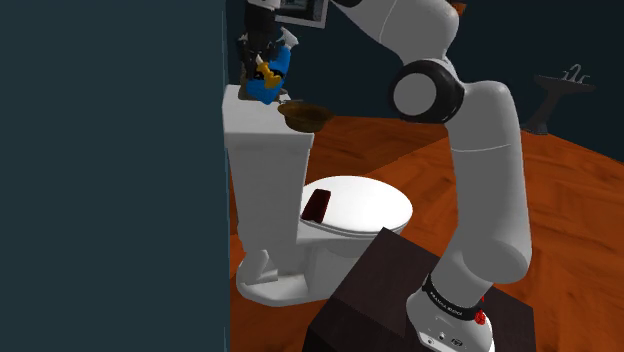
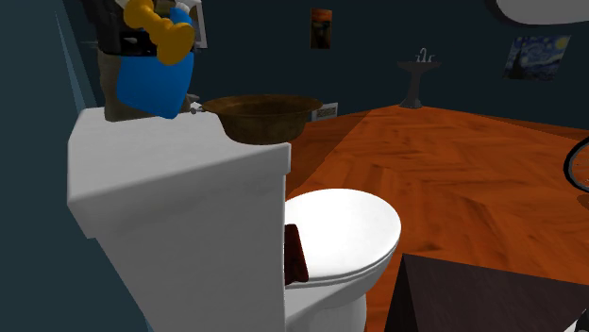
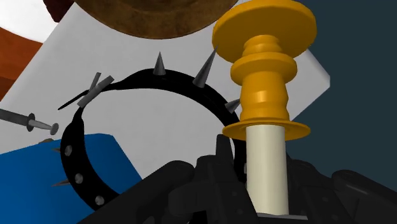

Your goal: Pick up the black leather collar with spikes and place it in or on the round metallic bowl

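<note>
Hovering over toilet tank (image 1: 265,150), gripper (image 3: 235,184) at spiked black collar (image 3: 172,79)

— What stands on the white toilet tank (image 2: 179,198)?
— A blue thing (image 2: 156,80) stands on its flat top, close to the dark wall (image 1: 110,170). Over it there is a yellow knobbed piece (image 3: 264,57) with a pale shaft.
— And lower down?
— The white toilet lid (image 1: 365,205) is closed. A small dark red object (image 1: 317,207) lies on it, at the side close to the tank.
— What is far behind?
— An orange-brown wooden floor (image 2: 453,160), a dark pedestal sink (image 2: 418,80) at the far wall, and two pictures on the walls: a small reddish picture (image 2: 321,26) and a blue picture (image 2: 536,55).
</note>
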`<act>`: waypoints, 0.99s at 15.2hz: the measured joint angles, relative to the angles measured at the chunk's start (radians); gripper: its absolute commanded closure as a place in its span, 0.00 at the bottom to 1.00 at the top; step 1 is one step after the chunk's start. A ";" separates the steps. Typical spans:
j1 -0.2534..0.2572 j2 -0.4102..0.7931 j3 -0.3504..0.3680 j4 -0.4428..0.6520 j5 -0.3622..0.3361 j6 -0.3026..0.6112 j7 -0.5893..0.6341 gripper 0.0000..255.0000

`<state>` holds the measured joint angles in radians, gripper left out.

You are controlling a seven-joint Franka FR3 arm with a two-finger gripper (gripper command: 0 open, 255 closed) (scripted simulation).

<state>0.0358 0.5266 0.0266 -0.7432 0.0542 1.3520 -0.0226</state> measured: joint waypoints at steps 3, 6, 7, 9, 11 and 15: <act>-0.009 -0.154 -0.002 -0.237 0.004 0.081 -0.013 1.00; -0.018 -0.341 -0.006 -0.505 0.010 0.162 -0.029 1.00; -0.020 -0.389 -0.008 -0.576 0.011 0.185 -0.033 1.00; -0.024 -0.484 -0.010 -0.698 0.013 0.211 -0.041 1.00; -0.032 -0.584 -0.018 -0.817 0.015 0.228 -0.057 1.00; -0.036 -0.667 -0.023 -0.954 0.017 0.282 -0.070 1.00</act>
<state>-0.0003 -0.1405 0.0038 -1.6974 0.0711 1.6344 -0.0929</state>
